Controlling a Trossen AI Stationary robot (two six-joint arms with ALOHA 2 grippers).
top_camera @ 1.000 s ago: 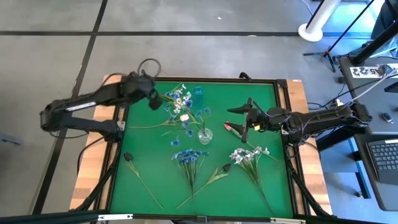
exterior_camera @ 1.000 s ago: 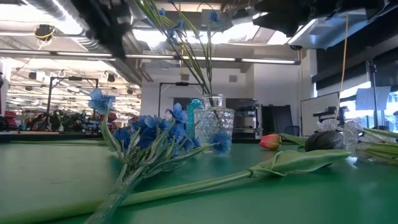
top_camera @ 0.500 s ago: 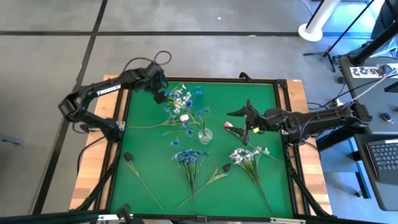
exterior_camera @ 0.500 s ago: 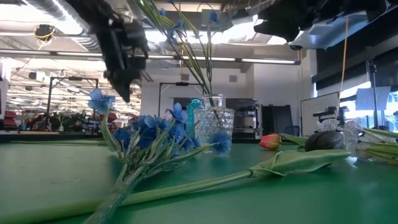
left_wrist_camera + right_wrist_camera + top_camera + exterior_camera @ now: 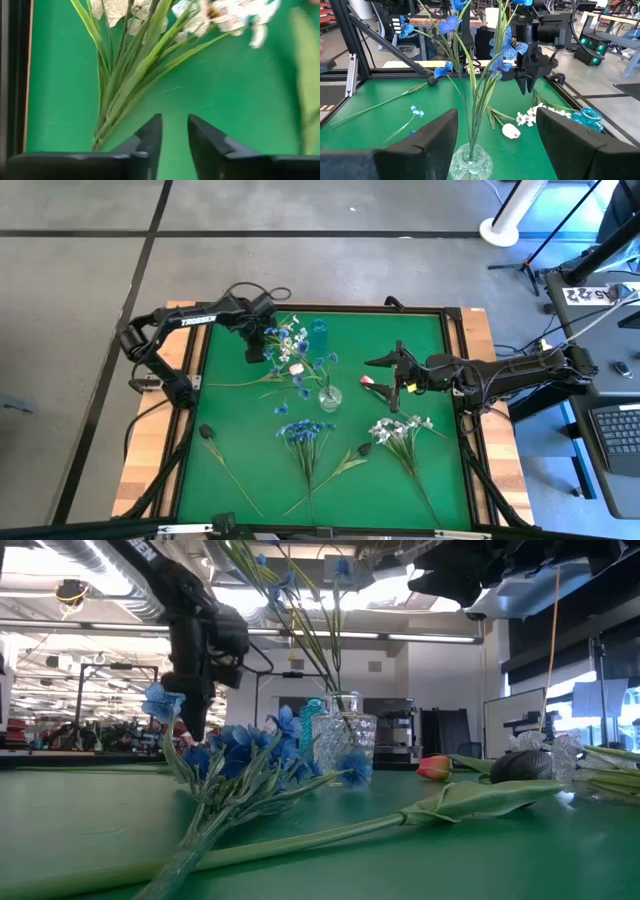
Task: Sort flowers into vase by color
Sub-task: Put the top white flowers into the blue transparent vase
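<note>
The surface (image 5: 420,340) is a green mat in a dark frame, laid on a wooden bench over a grey floor marked with dark lines. Near its middle a clear glass vase (image 5: 329,395) stands upright and holds blue blossom stems (image 5: 492,60); a small turquoise glass (image 5: 319,327) stands at the far edge. Just left of the vase lies a spray of white blossoms (image 5: 290,340), and the left tool (image 5: 255,350) hangs just above its stalks, fingers (image 5: 152,135) slightly apart and gripping nothing. The right tool (image 5: 395,380) hovers right of the vase, its fingers (image 5: 432,137) wide apart and empty, with a pink tulip (image 5: 367,381) lying on the mat just beside it. Nearer the front lie a bunch of blue blossoms (image 5: 305,432), a second white spray (image 5: 400,428) to its right, a near-black tulip (image 5: 363,450) between them and another dark tulip (image 5: 206,432) at the left edge. From mat height the room behind is a wide workshop with ceiling strip lights, racks and benches. A white post base (image 5: 505,225) and a tripod (image 5: 545,250) stand on the floor at the far right, and a laptop keyboard (image 5: 615,430) shows at the right edge.
</note>
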